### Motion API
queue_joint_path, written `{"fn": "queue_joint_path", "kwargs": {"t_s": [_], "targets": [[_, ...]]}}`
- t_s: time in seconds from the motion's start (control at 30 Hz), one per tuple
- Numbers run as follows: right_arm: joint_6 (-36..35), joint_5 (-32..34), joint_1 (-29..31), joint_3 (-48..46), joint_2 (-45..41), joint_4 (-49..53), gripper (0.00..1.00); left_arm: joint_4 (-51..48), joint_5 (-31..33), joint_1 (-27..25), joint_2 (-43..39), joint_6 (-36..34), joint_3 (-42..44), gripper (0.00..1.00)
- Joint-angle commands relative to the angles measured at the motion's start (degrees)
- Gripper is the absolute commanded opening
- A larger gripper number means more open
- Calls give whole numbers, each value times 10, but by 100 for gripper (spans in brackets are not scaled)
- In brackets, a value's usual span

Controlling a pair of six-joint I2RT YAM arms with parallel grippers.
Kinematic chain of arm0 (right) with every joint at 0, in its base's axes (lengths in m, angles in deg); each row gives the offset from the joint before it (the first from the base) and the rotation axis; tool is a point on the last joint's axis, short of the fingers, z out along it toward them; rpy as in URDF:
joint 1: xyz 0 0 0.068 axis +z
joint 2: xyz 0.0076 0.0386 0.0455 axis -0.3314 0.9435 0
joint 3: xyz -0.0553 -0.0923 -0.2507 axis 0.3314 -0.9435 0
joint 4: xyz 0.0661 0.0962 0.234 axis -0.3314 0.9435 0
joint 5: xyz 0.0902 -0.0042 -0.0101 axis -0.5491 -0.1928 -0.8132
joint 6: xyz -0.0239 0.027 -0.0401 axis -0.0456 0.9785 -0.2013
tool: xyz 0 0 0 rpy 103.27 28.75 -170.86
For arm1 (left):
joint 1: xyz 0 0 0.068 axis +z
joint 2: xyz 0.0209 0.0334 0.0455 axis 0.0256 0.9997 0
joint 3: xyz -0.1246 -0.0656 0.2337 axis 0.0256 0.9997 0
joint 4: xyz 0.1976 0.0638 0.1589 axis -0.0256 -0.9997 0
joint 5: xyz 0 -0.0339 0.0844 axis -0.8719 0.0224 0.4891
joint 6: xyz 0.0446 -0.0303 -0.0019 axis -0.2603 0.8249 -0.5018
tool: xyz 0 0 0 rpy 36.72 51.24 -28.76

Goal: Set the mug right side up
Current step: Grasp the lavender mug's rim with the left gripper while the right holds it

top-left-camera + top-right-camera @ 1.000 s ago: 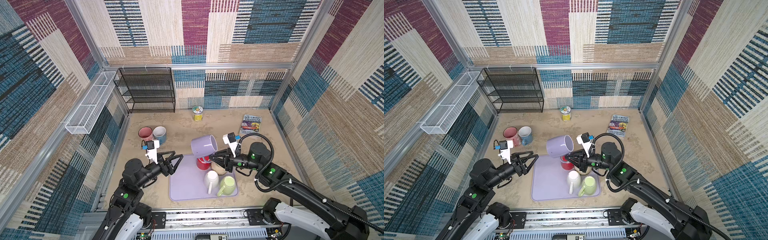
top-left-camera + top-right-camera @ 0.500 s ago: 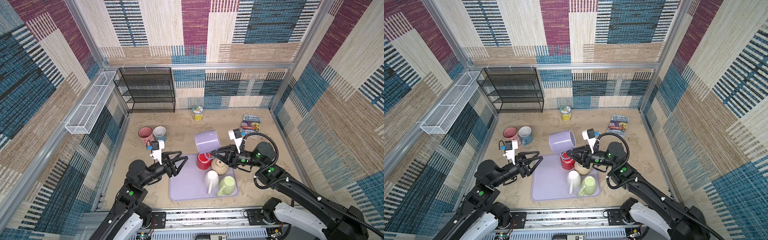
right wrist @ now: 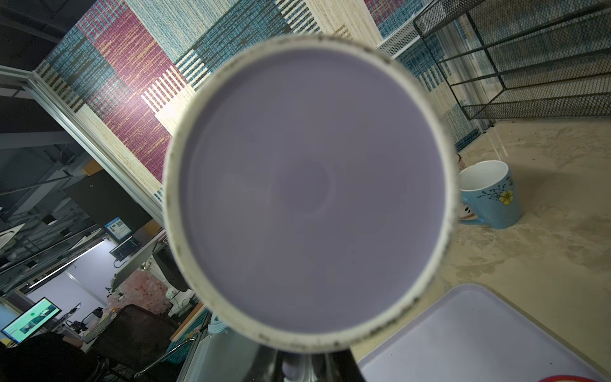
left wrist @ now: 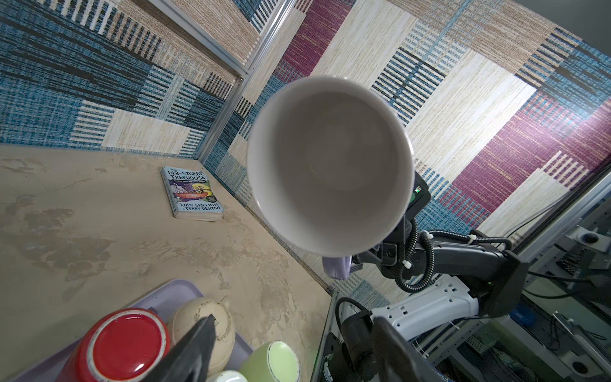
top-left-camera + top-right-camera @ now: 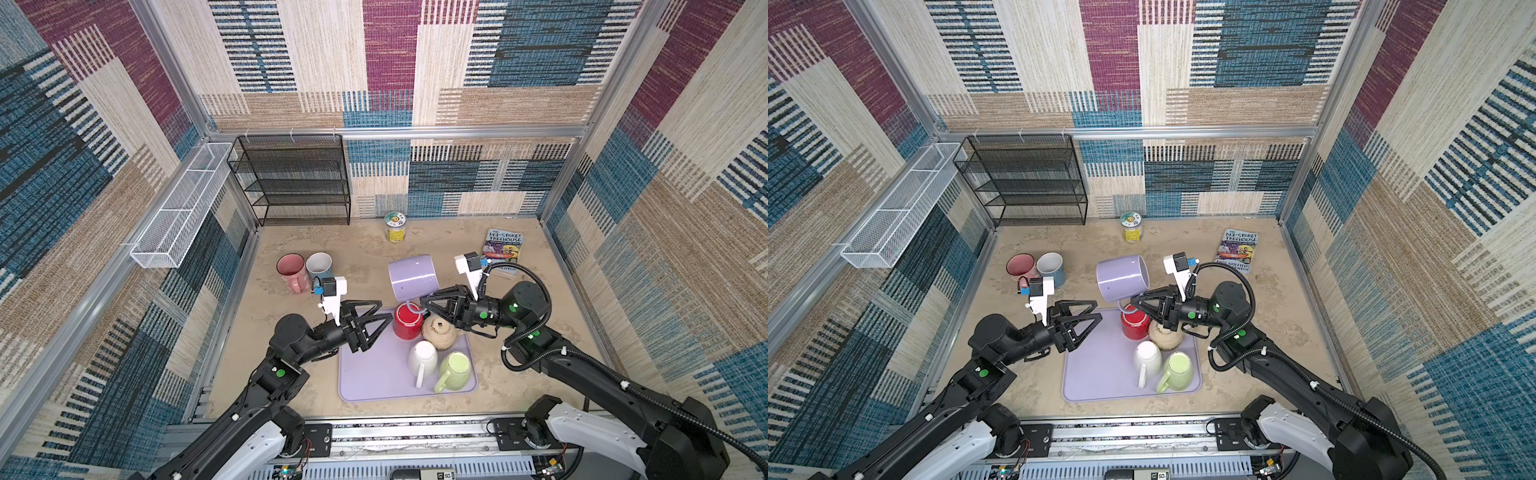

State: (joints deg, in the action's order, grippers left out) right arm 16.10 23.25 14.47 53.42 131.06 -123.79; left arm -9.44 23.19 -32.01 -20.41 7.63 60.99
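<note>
My right claw [image 5: 424, 304] grips the lavender mug [image 5: 413, 277] by its handle, aloft on its side, while my left claw [image 5: 385, 311] hangs spread and empty over the tray [image 5: 365, 382].

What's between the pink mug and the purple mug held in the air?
The blue flowered mug, upright beside the pink mug; then bare tabletop to the purple mug. Both top views show it.

tray [image 5: 365, 374] left half bare, mugs [image 5: 422, 355] crowding right
</note>
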Motion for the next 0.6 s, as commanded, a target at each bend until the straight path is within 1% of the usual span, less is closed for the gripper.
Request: {"fn": "queue_joint_path", "kwargs": {"t_s": [0.0,0.23,0.43,0.57], "targets": [[24,-6,-2,10,9,-89,0,70,0,-8,20,2,-9,77],[41,-13,-2,20,33,-116,0,129,7,-16,61,6,-15,73],[60,-22,-3,22,53,-139,0,186,9,-17,105,24,-20,70],[63,-27,-4,24,59,-143,0,216,4,-17,135,32,-35,65]]}}
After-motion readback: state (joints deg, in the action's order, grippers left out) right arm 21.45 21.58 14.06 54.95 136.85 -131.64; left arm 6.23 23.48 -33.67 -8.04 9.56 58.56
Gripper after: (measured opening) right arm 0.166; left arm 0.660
